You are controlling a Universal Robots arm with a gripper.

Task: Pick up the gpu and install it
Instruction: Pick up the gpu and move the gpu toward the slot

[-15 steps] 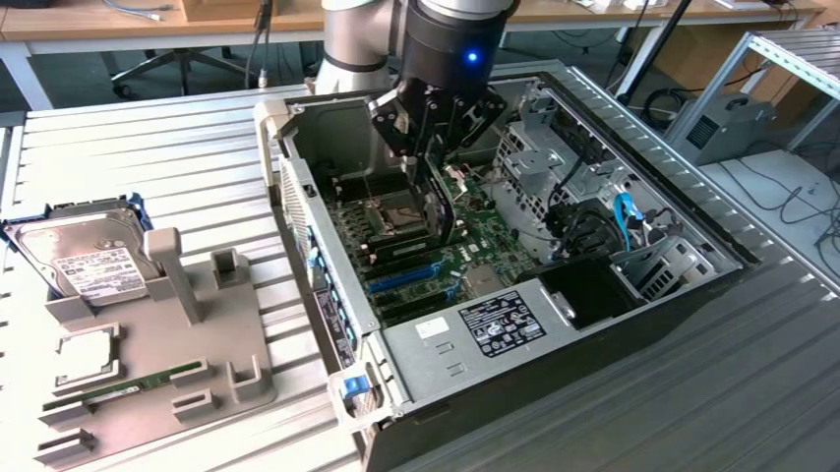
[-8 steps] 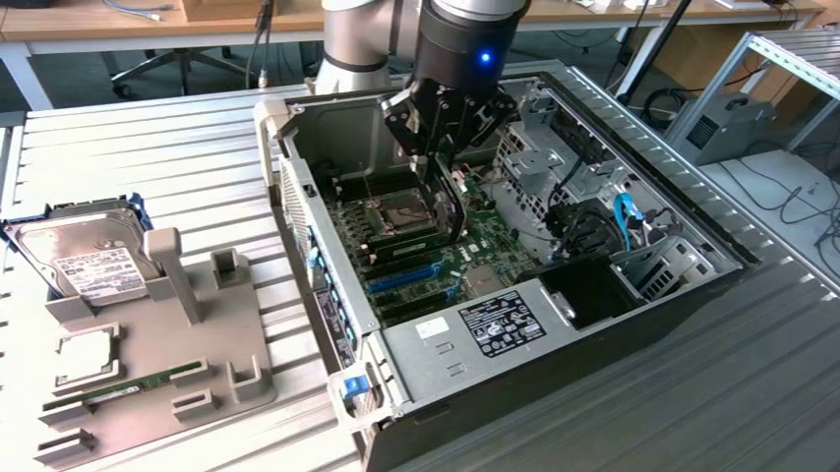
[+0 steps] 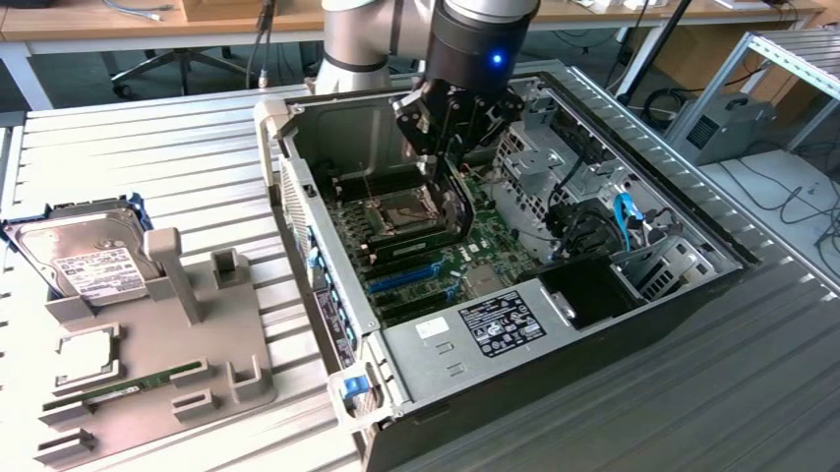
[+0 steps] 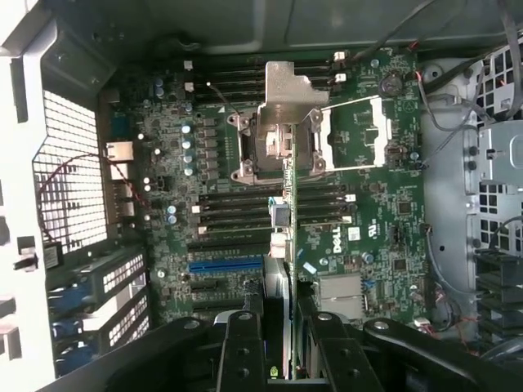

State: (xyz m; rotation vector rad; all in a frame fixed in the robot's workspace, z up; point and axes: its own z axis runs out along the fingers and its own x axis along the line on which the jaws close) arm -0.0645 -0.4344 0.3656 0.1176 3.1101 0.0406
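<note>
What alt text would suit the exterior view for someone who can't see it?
A robot arm's gripper holds a graphics card on edge over the motherboard inside an open computer case. Beside it, a grey tray carries a hard drive and a memory stick.

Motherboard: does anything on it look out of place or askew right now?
The CPU socket stands open, with its metal load plate flipped up off the board. Nothing else looks spilled or damaged. The gpu hangs edge-on in the gripper over the board and looks straight, not tilted.
</note>
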